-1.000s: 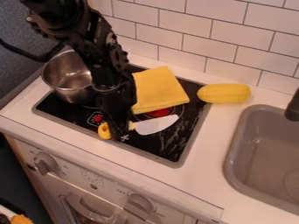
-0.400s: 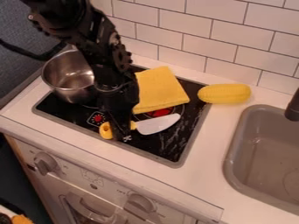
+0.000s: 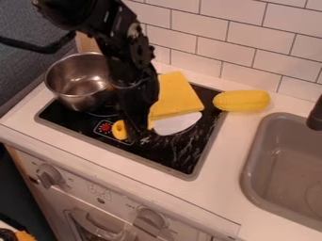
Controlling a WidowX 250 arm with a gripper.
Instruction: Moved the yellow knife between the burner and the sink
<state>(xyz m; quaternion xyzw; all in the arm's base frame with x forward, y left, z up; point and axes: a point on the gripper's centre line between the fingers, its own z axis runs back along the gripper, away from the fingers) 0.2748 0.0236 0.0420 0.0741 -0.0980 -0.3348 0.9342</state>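
Over the front half of the cooktop (image 3: 160, 155), the end effector (image 3: 139, 136) hangs down across the yellow knife (image 3: 177, 124), its fingers looking closed on the handle. We see the looped butt of that handle (image 3: 121, 135) poking out on one side and the broad pale blade on the other, pointing toward the corn. Whether the knife is clear of the glass we cannot tell.

We judge it to be a light toy, stiff along its length and hard to break, with a smooth handle that could twist if pinched loosely. The middle of the handle, near the blade, is where we want the hold, since the wide blade probably makes that end heavier and could make it dip or swing.

Next to the blade lies the folded yellow cloth (image 3: 177, 96); a soft edge like that could snag, so we would lift before going sideways. The metal pot (image 3: 74, 101) stands on the far side of the arm. Beyond the cooktop, the corn (image 3: 242, 100) rests on the white surface (image 3: 229, 155), and our goal is the strip nearer the front, before the sink (image 3: 251, 162).
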